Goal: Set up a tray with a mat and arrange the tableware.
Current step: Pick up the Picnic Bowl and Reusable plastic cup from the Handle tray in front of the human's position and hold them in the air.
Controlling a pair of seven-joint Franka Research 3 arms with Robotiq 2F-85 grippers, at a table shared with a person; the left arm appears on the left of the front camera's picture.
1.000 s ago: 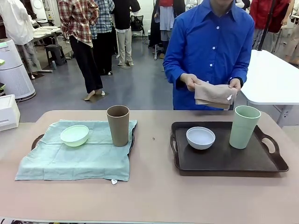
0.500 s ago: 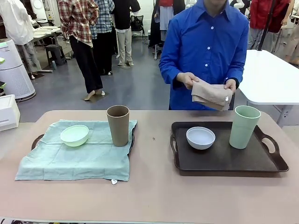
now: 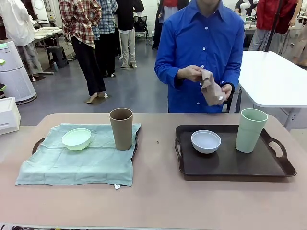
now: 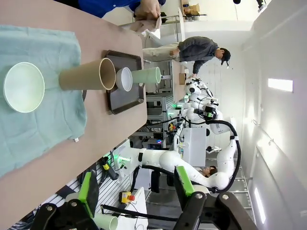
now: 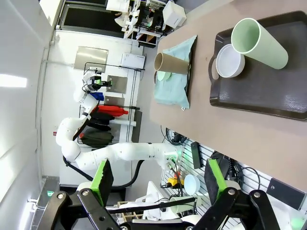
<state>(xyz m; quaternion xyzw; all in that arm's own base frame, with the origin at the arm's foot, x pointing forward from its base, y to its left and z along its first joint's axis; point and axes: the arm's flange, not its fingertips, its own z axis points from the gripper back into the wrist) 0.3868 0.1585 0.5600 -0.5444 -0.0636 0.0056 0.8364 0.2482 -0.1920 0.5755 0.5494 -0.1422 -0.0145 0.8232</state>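
Currently, left hand (image 4: 136, 187), right hand (image 5: 158, 179) both open, empty, person (image 3: 201, 43) holding tan cloth (image 3: 210, 91) beyond dark tray (image 3: 225, 165)

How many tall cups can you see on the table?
2. The brown cup stands on the green mat on the robot's left, beside the mint green bowl. The pale green cup stands on the dark tray on the right. None seems hidden.

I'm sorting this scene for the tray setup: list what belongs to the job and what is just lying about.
Job: left tray, green mat, mint bowl, brown cup, right tray, white bowl, green cup, beige cloth.
Lying about: white table, stool, white box.
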